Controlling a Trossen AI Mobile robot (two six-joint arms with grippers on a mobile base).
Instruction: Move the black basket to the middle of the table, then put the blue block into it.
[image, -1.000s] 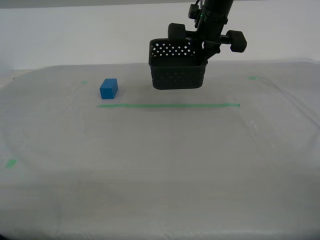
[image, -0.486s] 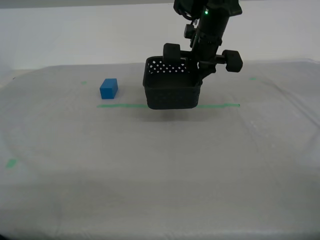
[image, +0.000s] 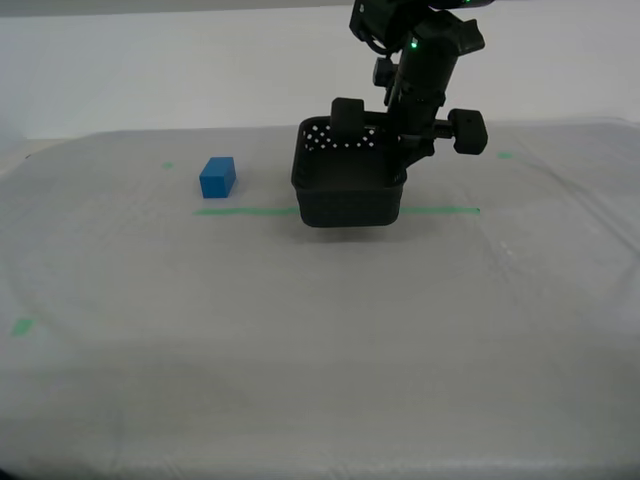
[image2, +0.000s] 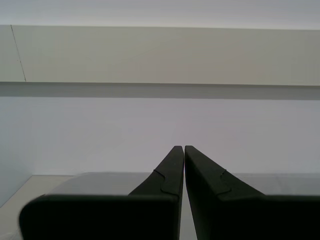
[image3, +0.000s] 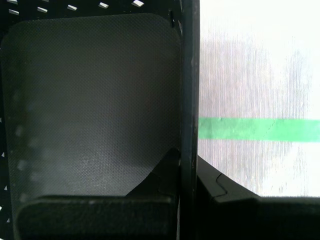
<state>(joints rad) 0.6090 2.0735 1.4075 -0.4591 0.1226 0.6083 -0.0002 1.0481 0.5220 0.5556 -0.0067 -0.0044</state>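
The black basket (image: 345, 190) is held by my first gripper (image: 403, 160) near the table's (image: 320, 340) middle, covering part of the green tape line. I cannot tell whether its bottom touches the table. In the first wrist view my first gripper (image3: 186, 155) is shut on the basket's side wall, one finger inside over the basket floor (image3: 90, 100) and one outside. The blue block (image: 217, 177) lies on the table behind the tape line, toward the exterior view's left of the basket. My second gripper (image2: 183, 148) is shut on nothing and faces a pale wall.
A thin green tape line (image: 240, 211) runs across the table and passes under the basket; it also shows as green tape (image3: 255, 128) beside the basket wall. Small green marks (image: 21, 326) sit near the table's edges.
My first gripper has carried the basket forward and down, from behind the tape line to over it. The blue block has not moved.
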